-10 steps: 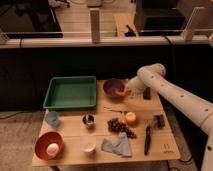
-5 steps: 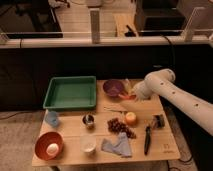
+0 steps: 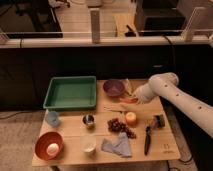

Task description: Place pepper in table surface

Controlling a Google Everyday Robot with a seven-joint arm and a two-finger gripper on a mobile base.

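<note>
The slim red-orange pepper (image 3: 128, 100) is at the tip of my gripper (image 3: 134, 97), just right of the purple bowl (image 3: 113, 88) and low over the tan wooden table surface (image 3: 165, 142). My gripper is shut on the pepper. I cannot tell whether the pepper touches the wood. My white arm (image 3: 175, 97) reaches in from the right.
A green tray (image 3: 70, 92) lies at the back left. In front are a blue cup (image 3: 52, 118), an orange bowl (image 3: 49, 146), a metal cup (image 3: 88, 120), a white cup (image 3: 88, 144), dark grapes (image 3: 120, 126), an orange fruit (image 3: 131, 118), a blue cloth (image 3: 116, 146) and a black brush (image 3: 148, 135).
My gripper has moved from over the purple bowl to its right side, carrying the pepper out of the bowl.
</note>
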